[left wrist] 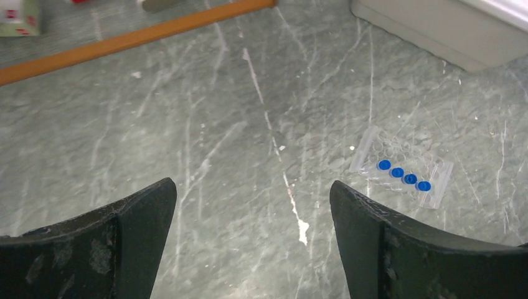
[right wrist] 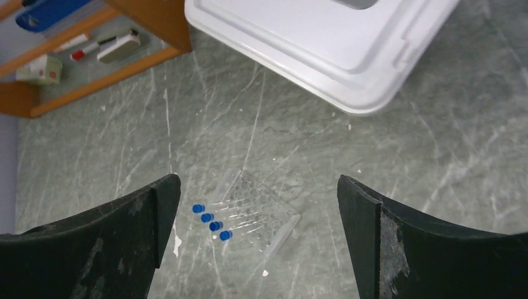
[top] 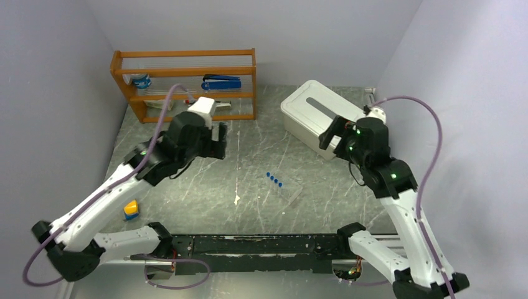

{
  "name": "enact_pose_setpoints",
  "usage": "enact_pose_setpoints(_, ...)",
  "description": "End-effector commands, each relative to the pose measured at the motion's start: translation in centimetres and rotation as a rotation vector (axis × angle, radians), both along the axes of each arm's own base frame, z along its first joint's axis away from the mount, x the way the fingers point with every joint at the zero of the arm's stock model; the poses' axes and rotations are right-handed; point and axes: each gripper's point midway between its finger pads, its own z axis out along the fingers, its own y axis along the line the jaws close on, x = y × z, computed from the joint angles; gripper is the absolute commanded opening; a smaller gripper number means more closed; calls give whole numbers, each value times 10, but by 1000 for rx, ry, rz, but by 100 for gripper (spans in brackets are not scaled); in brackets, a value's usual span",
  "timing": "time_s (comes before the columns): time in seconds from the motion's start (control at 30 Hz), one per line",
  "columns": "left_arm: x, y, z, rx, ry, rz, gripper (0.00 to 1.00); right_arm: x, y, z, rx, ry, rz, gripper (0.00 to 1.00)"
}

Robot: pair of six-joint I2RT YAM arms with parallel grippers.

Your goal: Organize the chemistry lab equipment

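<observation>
— Left pincer [left wrist: 252,193] gaping wide, nothing between its jaws, hovering over bare table [left wrist: 187,124]. The right pincer [right wrist: 258,187] is just as wide and just as empty, looking down at a slant on the target.
— And plenty to bump into! White lidded box [top: 314,112] sits upper right of centre in the overhead view, close beside that right arm. A careless swing of the wrist could shove it.
— Orange shelf [top: 187,81] at upper left, same story for the left arm, parked just in front of it.
— Now the prize: clear rack [top: 285,190] mid-table, between both arms, well apart from either pincer.
— Transparent plastic, so its edges are hard to judge, I'd say. Close off-centre and it may skid or tip.
— And the blue-capped tubes [top: 274,180], four in a row along its left edge. Whether they're seated firmly, I can't tell. Tilt the rack and they could spill and roll.
— Both arms going for it together? Collision risk.
</observation>
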Motion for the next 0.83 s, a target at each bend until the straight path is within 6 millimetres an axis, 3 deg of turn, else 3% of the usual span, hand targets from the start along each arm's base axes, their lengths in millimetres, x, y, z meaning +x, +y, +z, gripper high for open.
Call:
enact_pose_setpoints(0.0,-21,53,31,17,-92,116,97,-34,-34,17,-10,14,-150,100)
enact_pose_setpoints(0.13,-41,97,59,-20,-180,223,97,-52,-54,29,-40,-1,-219,100)
enact_pose_setpoints(0.23,-59,125,82,-69,-230,289,97,-66,-56,45,-2,-51,-206,100)
enact_pose_setpoints(0.43,-90,162,113,-157,-301,329,97,-85,-58,56,16,-99,-164,100)
enact_pose_setpoints(0.6,-100,171,112,-166,-290,339,97,-93,-63,61,0,-114,-164,100)
enact_pose_setpoints(0.8,-100,164,104,-170,-257,318,97,-96,-64,63,-7,-117,-155,100)
